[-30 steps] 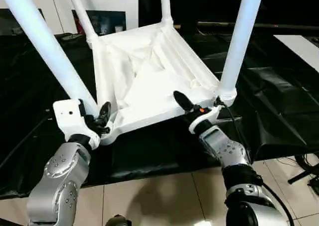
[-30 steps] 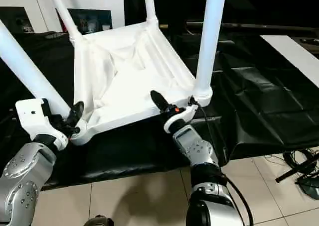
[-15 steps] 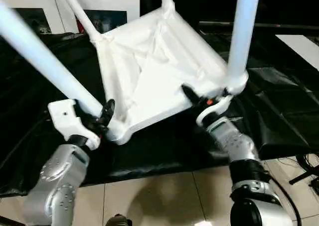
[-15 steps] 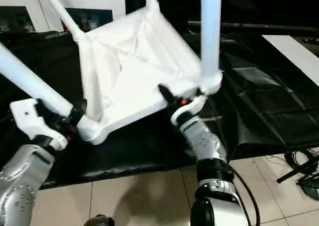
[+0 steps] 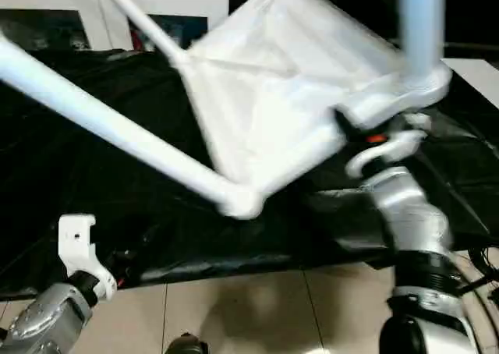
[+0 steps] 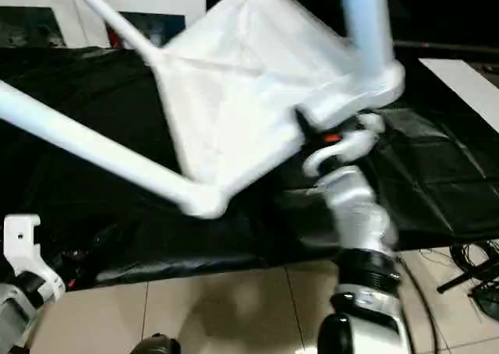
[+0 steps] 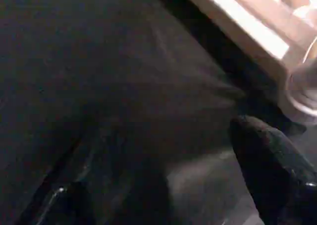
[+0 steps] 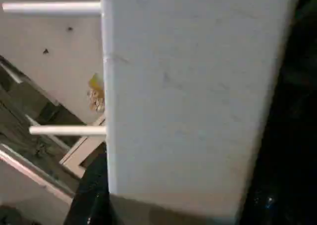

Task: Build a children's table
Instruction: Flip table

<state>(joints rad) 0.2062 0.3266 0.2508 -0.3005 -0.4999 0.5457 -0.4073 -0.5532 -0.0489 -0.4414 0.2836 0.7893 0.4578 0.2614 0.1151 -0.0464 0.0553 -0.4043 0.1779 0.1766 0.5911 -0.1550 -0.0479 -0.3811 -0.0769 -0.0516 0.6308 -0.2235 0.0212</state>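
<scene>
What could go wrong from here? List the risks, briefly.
1. The right gripper grips the tilted children's table at one rim, while the left gripper hangs apart from it; the table may twist or slip out.
2. Its low corner and long leg could strike the black-draped work table.

**Tabletop tilted over work table, right corner raised**

Tabletop (image 5: 288, 97) sits centre, underside toward camera, tilted: near-left corner (image 5: 238, 202) low at 6 o'clock, near-right corner (image 5: 421, 89) high at 2 o'clock. Left leg (image 5: 101, 120) runs from the low corner out to 9 o'clock. Right leg (image 5: 421, 19) rises from the high corner to 12 o'clock. Far leg (image 5: 140, 19) goes toward 11 o'clock. Right gripper (image 5: 355, 128) touches the near edge beside the high corner. Left gripper (image 5: 86, 253) at 8 o'clock, apart from the tabletop. Work table (image 5: 70, 182) lies under everything; cabinet (image 5: 117, 11) behind at 11 o'clock.
</scene>
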